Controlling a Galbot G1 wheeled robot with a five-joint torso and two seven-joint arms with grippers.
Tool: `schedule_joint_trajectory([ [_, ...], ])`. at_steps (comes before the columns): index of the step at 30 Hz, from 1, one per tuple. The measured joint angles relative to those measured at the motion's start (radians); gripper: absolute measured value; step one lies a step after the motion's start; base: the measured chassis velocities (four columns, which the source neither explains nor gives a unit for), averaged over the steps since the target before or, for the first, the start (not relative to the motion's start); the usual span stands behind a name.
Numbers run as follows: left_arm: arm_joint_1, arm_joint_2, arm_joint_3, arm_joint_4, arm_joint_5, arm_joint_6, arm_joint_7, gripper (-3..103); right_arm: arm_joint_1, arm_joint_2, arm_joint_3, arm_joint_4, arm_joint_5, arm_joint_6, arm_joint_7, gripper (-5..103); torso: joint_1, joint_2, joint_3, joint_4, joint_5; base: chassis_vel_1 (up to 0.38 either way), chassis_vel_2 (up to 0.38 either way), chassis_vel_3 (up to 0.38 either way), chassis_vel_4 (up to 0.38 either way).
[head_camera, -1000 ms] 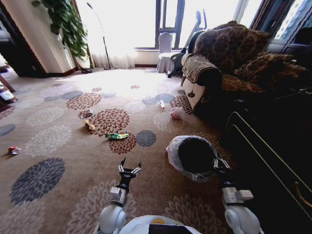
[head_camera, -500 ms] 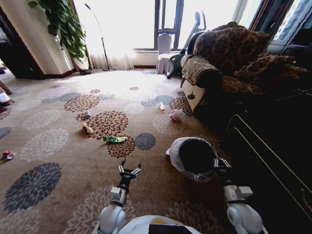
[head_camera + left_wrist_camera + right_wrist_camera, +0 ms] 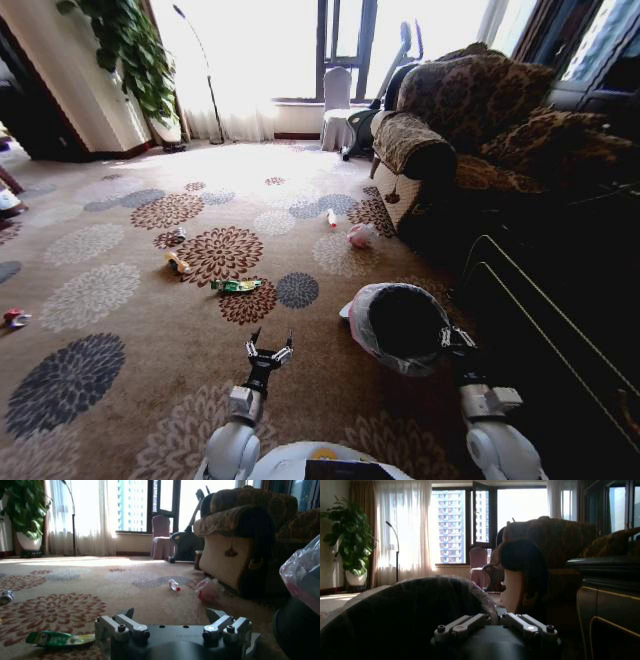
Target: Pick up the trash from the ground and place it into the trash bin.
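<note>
Trash bin: the trash bin point(image 3: 400, 325), black with a pale liner over its rim, stands on the carpet point(image 3: 120, 330) at the robot's right front, close to the sofa point(image 3: 470, 130); its liner edge shows in the left wrist view point(image 3: 305, 573) and its dark wall looms in the right wrist view point(image 3: 400, 618).
Right gripper: the right gripper point(image 3: 457, 340) sits at the bin's rim on the near right side, jaws closed on the liner edge point(image 3: 496, 615).
Green wrapper: the green wrapper point(image 3: 237, 286) lies flat on a flower pattern, ahead of the left arm and well apart from it point(image 3: 60, 638).
Left gripper: the left gripper point(image 3: 269, 351) hangs low over the carpet, jaws spread wide and holding nothing point(image 3: 172, 617).
Other litter: a pink bag point(image 3: 361, 235) and a red-capped bottle point(image 3: 332, 216) lie near the sofa's corner; a yellow bit point(image 3: 179, 263) sits left of the wrapper; a red scrap point(image 3: 14, 318) far left.
Room: a potted plant point(image 3: 130, 50) by the bright window point(image 3: 260, 45).
</note>
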Motion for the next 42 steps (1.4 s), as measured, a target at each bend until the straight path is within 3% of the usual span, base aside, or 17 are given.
schedule_joint_trajectory([
  [10,-0.01,0.002,0.0,0.017,-0.003,-0.001,0.0,98,-0.012,0.008,-0.023,0.001,0.002,0.035,0.0,0,0.0,0.0,0.0,0.0003,0.0003,-0.174,-0.168,0.176,0.183],
  [14,-0.05,0.02,0.0,0.079,-0.051,0.013,0.01,98,-0.028,0.023,-0.042,-0.001,-0.01,0.077,0.001,0,0.0,0.0,0.0,-0.0003,0.001,-0.131,-0.157,0.125,0.1],
  [17,-0.087,0.042,-0.001,0.127,-0.076,0.03,0.015,98,-0.029,0.023,-0.042,0.0,-0.015,0.078,0.001,0,0.0,0.0,0.0,-0.0002,-0.0011,-0.018,-0.014,0.019,0.004],
  [25,-0.21,0.087,0.008,0.236,-0.098,0.061,0.028,98,-0.032,0.019,-0.037,0.008,-0.022,0.08,-0.001,0,0.0,0.0,0.0,0.0001,0.0003,0.044,0.037,-0.018,-0.028],
  [42,-0.334,0.135,0.123,0.455,-0.084,0.028,0.071,98,0.011,-0.052,-0.089,-0.018,0.0,0.074,0.0,0,0.001,0.0,0.001,0.0003,0.0002,-0.118,0.115,0.116,-0.114],
])
